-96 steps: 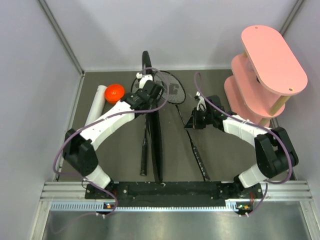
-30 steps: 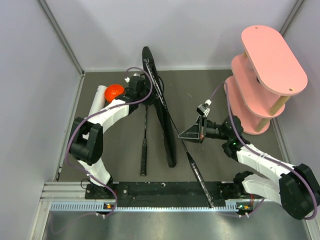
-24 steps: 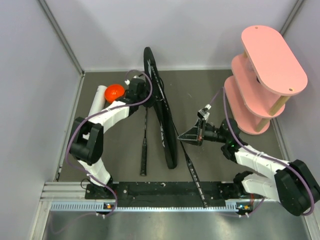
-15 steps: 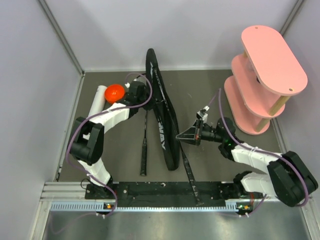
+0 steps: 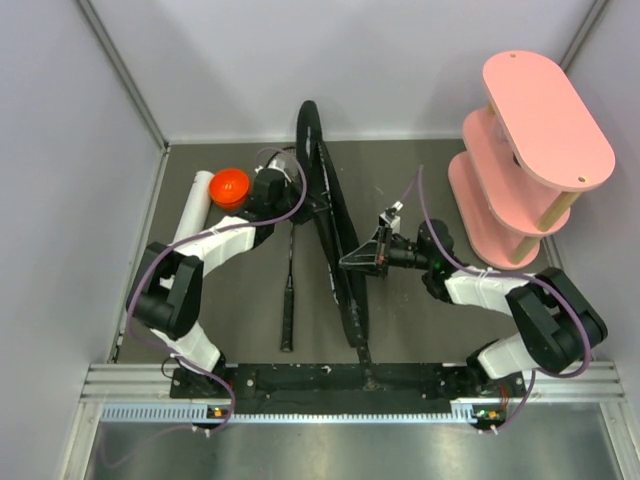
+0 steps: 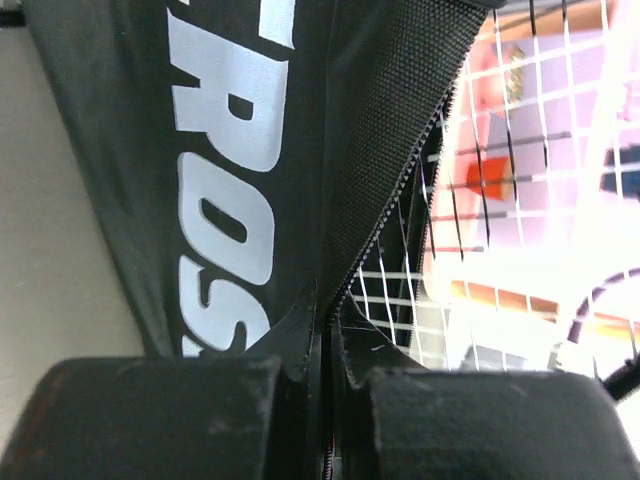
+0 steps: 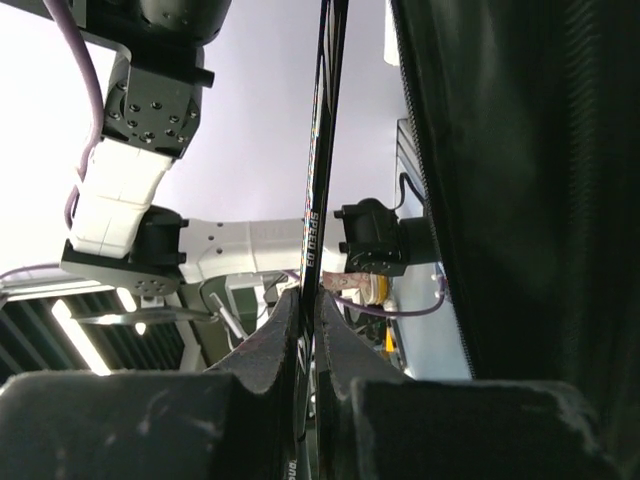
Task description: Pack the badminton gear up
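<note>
Racket partly inside the upright bag — both hands clenched.

The black "CROSSWAY" bag (image 5: 335, 250) stands on edge along the middle of the surface (image 5: 430, 335). The left hand (image 6: 325, 370) is pinched tight on the bag's rim right at the zipper, toward its far end. Through the opening the strings of one racket (image 6: 480, 200) show. The right hand (image 7: 308, 340) is clamped on that racket's thin shaft, just beside the bag, and the handle juts out toward the arm bases. A second racket (image 5: 289, 290) lies flat to the left of the bag. The white tube (image 5: 190, 215) lies by the left wall — an orange bowl (image 5: 230, 187) sits near the left wrist.
</note>
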Motion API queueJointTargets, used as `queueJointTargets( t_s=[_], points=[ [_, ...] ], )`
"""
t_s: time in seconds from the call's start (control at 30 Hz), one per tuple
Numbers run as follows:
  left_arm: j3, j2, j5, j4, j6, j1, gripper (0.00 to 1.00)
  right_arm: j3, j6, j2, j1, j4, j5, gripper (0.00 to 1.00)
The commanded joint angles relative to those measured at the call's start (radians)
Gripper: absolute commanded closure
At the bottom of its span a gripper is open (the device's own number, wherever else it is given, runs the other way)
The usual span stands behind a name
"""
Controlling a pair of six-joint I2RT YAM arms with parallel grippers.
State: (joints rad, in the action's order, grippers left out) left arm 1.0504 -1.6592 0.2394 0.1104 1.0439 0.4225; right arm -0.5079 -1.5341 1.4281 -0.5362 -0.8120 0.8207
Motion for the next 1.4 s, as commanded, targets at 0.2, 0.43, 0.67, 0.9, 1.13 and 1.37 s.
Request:
queueJointTargets(
  t_s=[0.2, 0.43, 0.67, 0.9, 1.13, 1.37],
  points=[
    [0.002, 0.065, 0.268, 0.169, 0.018, 0.039, 1.00, -0.165, 0.273, -0.103, -0.001, 0.225, -0.038, 1.00],
    [-0.062, 0.091, 0.256, 0.068, -0.042, 0.062, 1.00, -0.250, 0.459, -0.044, 0.018, 0.407, -0.078, 1.00],
    [-0.084, 0.102, 0.236, -0.003, -0.117, 0.076, 1.00, -0.303, 0.624, 0.061, 0.025, 0.473, -0.144, 1.00],
    [-0.075, 0.124, 0.192, -0.049, -0.130, 0.101, 1.00, -0.417, 0.730, 0.061, 0.012, 0.600, -0.308, 1.00],
    [-0.064, 0.145, 0.161, -0.078, -0.099, 0.133, 1.00, -0.520, 0.750, 0.092, 0.008, 0.680, -0.457, 1.00],
    [-0.030, 0.156, 0.149, -0.103, -0.068, 0.156, 1.00, -0.578, 0.847, 0.138, -0.024, 0.717, -0.560, 1.00]
  ],
)
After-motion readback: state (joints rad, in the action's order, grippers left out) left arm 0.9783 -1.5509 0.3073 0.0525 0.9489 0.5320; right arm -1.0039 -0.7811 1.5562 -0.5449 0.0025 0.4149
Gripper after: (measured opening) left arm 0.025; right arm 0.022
